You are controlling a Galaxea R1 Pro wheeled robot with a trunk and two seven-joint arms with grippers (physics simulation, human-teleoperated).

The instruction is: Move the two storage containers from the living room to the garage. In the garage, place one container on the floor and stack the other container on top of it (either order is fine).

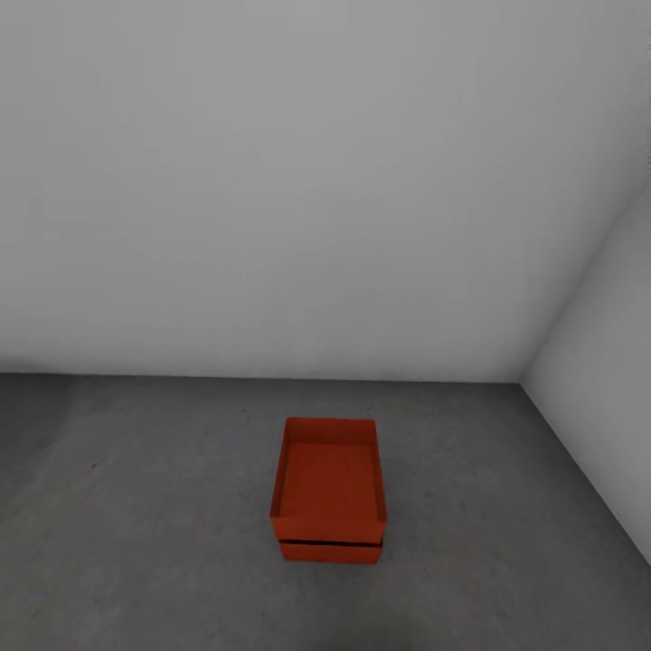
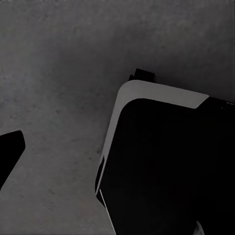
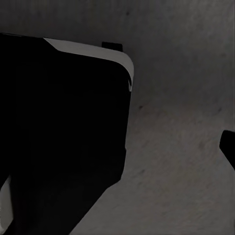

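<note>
On the grey floor [image 1: 163,506] near the corner of the room sit the two storage containers [image 1: 329,493]. One orange-red box rests on top of the other. The top box [image 1: 330,475] is open and you can look down into it. Only the front edge of the bottom box [image 1: 330,550] peeks out under it, with a thin dark line between the two. The boxes stand a little way out from the white back wall [image 1: 298,181]. The side wall [image 1: 601,407] is off to the right, well apart from them. That is what the head view shows.

The left wrist view looks down at the same rough grey floor [image 2: 54,73] instead. A big dark shape with a pale rounded edge [image 2: 161,95] covers much of that picture. It looks like part of the robot, but I cannot tell which part. A small dark tip [image 2: 11,149] pokes in at the side. It may be one of the fingers, but I cannot tell if the left fingers are apart or together.

The right wrist view is much the same. It has grey floor [image 3: 181,88], a big dark shape with a pale rim [image 3: 93,51], and a tiny dark tip [image 3: 228,147] at the side. I cannot tell if the right fingers are apart or together.

Both wrist views have bare floor by the dark tips, so I cannot tell where the boxes are from the fingers.
</note>
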